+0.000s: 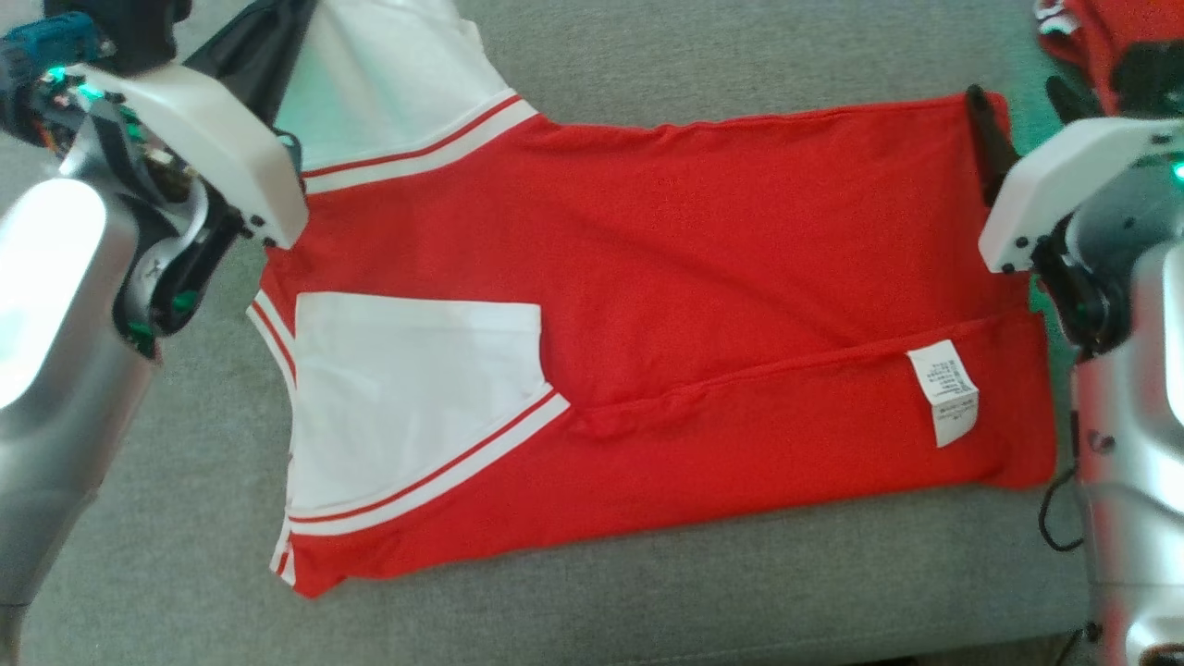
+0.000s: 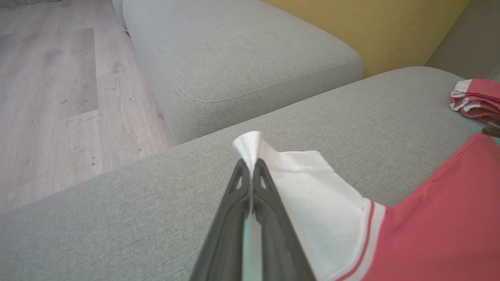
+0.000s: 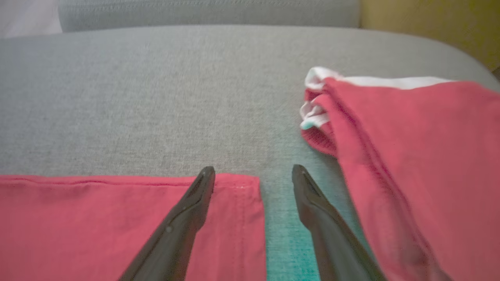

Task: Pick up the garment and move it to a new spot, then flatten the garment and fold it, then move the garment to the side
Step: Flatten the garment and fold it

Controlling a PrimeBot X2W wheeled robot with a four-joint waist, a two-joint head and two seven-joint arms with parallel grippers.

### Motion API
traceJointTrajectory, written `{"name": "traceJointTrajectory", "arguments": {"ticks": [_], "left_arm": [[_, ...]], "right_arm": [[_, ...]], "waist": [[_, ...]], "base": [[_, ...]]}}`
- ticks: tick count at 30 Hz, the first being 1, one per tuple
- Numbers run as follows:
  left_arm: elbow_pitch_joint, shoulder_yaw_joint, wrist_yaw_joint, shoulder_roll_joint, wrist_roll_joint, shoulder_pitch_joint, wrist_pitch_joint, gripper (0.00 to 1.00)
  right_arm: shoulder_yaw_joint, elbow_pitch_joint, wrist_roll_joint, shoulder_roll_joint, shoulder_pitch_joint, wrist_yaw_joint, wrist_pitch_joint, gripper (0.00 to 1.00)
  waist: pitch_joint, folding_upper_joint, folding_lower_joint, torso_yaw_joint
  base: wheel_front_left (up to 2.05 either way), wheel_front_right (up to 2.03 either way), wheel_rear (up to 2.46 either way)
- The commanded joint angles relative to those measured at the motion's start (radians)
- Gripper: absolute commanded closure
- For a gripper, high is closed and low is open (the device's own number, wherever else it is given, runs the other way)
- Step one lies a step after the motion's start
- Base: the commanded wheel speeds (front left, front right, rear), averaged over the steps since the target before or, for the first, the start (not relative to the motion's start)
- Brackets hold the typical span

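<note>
A red garment (image 1: pixel 703 268) with white sleeves and striped trim lies spread flat on the grey couch seat (image 1: pixel 647 583), one long edge folded over with a white care label (image 1: pixel 943 390) showing. My left gripper (image 2: pixel 250 166) is shut on the tip of the far white sleeve (image 2: pixel 312 203) and holds it lifted above the seat. My right gripper (image 3: pixel 254 173) is open at the garment's far right hem corner (image 3: pixel 238 203), one finger over the red cloth, the other over bare cushion.
A second red and white garment (image 3: pixel 422 156) lies bunched on the seat just right of my right gripper. Another grey cushion (image 2: pixel 242 62) and a yellow backrest (image 2: pixel 390 31) stand beyond. Wood floor (image 2: pixel 58 97) lies off the couch's left end.
</note>
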State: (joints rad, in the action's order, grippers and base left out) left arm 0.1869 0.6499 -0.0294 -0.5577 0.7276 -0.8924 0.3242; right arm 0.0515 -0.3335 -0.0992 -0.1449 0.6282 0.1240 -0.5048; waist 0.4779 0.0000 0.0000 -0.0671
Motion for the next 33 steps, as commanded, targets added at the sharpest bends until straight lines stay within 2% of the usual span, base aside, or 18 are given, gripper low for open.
{"name": "traceJointTrajectory", "arguments": {"ticks": [1, 4, 5, 6, 9, 10, 11, 19, 27, 33], "left_arm": [[-0.034, -0.04, 0.006, -0.034, -0.015, -0.021, -0.009, 1.0], [-0.045, -0.037, 0.006, -0.031, -0.013, -0.019, -0.01, 1.0], [-0.047, -0.036, 0.006, -0.031, -0.012, -0.018, -0.011, 1.0], [-0.047, -0.036, 0.006, -0.031, -0.011, -0.018, -0.012, 1.0], [-0.046, -0.037, 0.005, -0.032, -0.007, -0.016, -0.016, 1.0], [-0.045, -0.037, 0.004, -0.032, -0.006, -0.015, -0.018, 1.0], [-0.043, -0.038, 0.003, -0.032, -0.003, -0.013, -0.02, 1.0], [-0.063, -0.055, 0.001, -0.032, 0.025, 0.045, -0.082, 1.0], [-0.181, -0.06, 0.062, -0.043, 0.044, 0.264, -0.19, 1.0], [-0.264, -0.042, 0.109, -0.039, 0.053, 0.438, -0.259, 1.0]], "right_arm": [[-0.013, 0.017, 0.003, -0.007, 0.019, 0.007, -0.012, 0.0], [-0.017, -0.034, -0.014, -0.002, 0.041, 0.007, -0.03, 0.0], [-0.021, -0.046, -0.016, -0.002, 0.047, 0.007, -0.033, 0.11], [-0.022, -0.057, -0.018, -0.001, 0.052, 0.007, -0.036, 0.47], [-0.03, -0.077, -0.038, 0.004, 0.063, 0.007, -0.021, 0.75], [-0.034, -0.083, -0.046, 0.004, 0.066, 0.007, -0.014, 0.93], [-0.038, -0.09, -0.05, 0.001, 0.068, 0.007, -0.006, 1.0], [-0.067, -0.112, -0.067, -0.026, 0.048, 0.007, 0.118, 1.0], [-0.039, -0.042, -0.098, -0.048, -0.123, 0.007, 0.229, 1.0], [0.015, 0.033, -0.092, -0.026, -0.262, 0.007, 0.249, 1.0]], "waist": [[0.006, 0.0, 0.0, 0.006], [0.011, 0.0, 0.0, 0.01], [0.012, 0.0, 0.0, 0.01], [0.012, 0.0, 0.0, 0.01], [0.009, 0.0, 0.0, 0.008], [0.008, 0.0, 0.0, 0.008], [0.005, 0.0, 0.0, 0.007], [-0.054, 0.0, 0.0, 0.018], [-0.183, 0.0, 0.0, 0.043], [-0.25, 0.0, 0.0, 0.059]], "base": [[0.0, 0.0, 0.0], [0.0, 0.0, 0.0], [0.0, 0.0, 0.0], [0.0, 0.0, 0.0], [0.0, 0.0, 0.0], [0.0, 0.0, 0.0], [0.0, 0.0, 0.0], [0.0, 0.0, 0.0], [0.0, 0.0, 0.0], [0.0, 0.0, 0.0]]}}
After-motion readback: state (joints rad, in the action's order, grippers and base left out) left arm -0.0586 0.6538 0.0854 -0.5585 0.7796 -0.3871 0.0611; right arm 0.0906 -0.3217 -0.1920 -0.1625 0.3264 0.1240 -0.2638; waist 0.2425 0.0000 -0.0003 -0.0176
